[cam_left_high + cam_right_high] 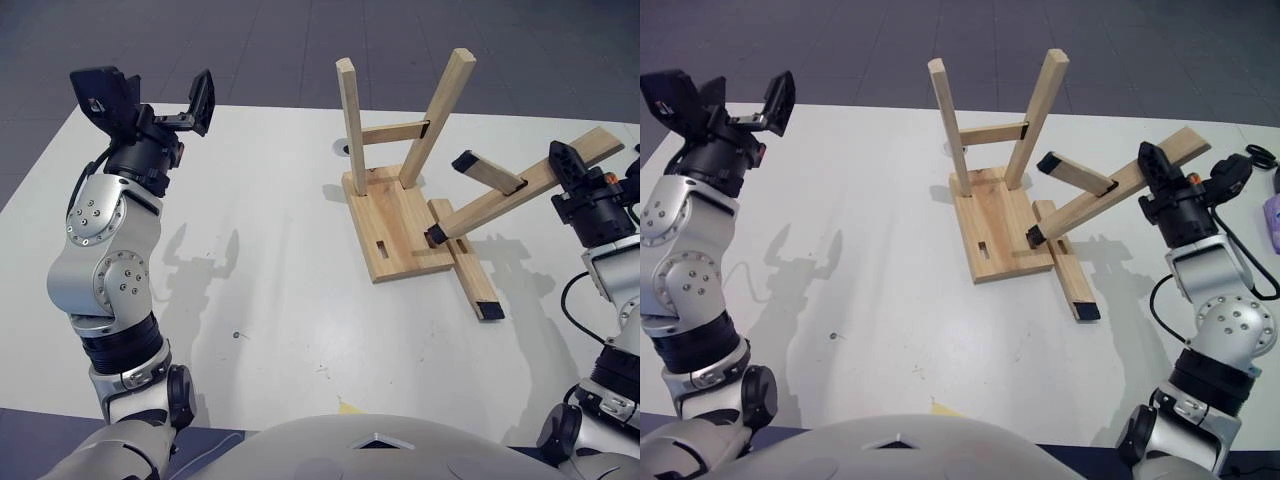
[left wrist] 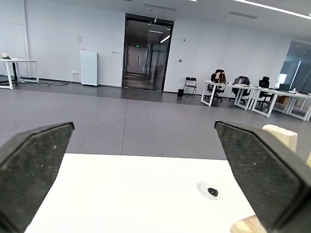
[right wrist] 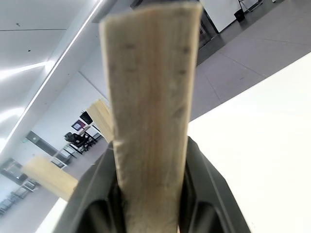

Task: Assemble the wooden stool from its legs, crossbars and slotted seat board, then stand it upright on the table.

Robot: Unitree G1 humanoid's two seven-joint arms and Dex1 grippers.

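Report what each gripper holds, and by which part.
The right gripper holds a stool leg near its raised end. The left gripper is open and holds nothing.

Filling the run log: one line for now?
left gripper open, raised, empty | right gripper shut on tilted leg, lower end at board | board flat on table, two legs standing in it

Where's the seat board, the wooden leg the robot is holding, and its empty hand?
seat board (image 1: pixel 395 215): left eye view, bare wood near its middle.
held leg (image 1: pixel 490 205): left eye view, midway along its length.
left gripper (image 1: pixel 150 85): left eye view, the gap between its open fingers.
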